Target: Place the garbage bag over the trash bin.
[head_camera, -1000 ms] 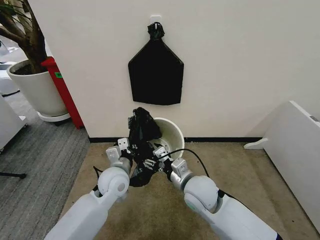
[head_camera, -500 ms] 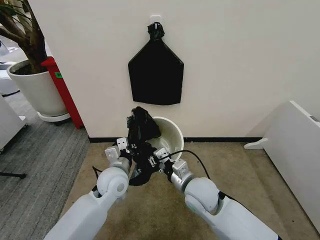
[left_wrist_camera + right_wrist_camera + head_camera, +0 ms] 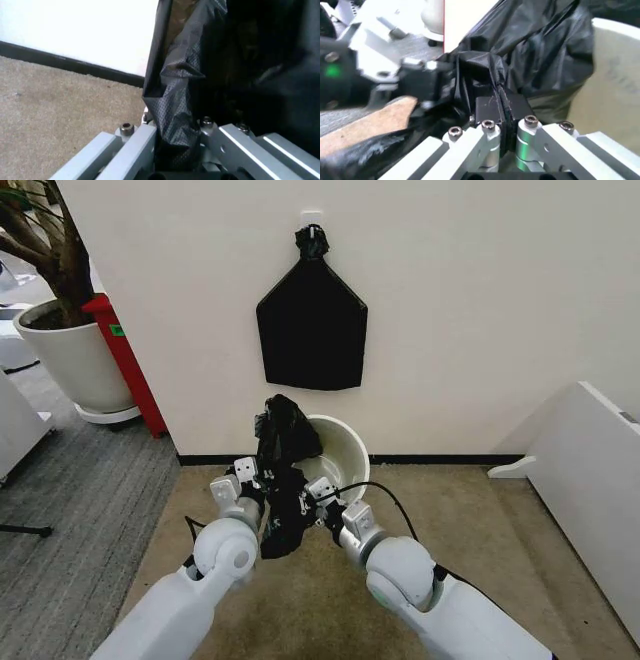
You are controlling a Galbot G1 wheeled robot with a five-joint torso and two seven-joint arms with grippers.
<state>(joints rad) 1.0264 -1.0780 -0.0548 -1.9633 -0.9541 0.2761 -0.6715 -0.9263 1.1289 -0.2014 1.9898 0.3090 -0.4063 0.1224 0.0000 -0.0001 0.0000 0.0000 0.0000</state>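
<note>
The garbage bag (image 3: 285, 470) is a rumpled glossy black mass held up in front of the trash bin (image 3: 345, 448), a cream-white bucket against the wall. Its top bunches over the bin's left rim and its tail hangs toward the carpet. My left gripper (image 3: 258, 478) is shut on the bag's left side, the film (image 3: 175, 120) pinched between its fingers. On the bag's right side my right gripper (image 3: 312, 492) is shut, with its black pads (image 3: 490, 108) clamping a fold (image 3: 535, 56) beside the bin wall (image 3: 615, 75).
A flat black bag bundle (image 3: 311, 325) hangs from a wall hook above the bin. A big white planter pot (image 3: 75, 365) with a tree and a red object (image 3: 125, 355) stand at the left. A white panel (image 3: 590, 480) leans at the right. Brown carpet (image 3: 470, 510) lies open around the bin.
Both grippers have drawn slightly closer together with the bag between them, and the bag's lower tail now hangs narrower and straighter. The bin has not moved.
</note>
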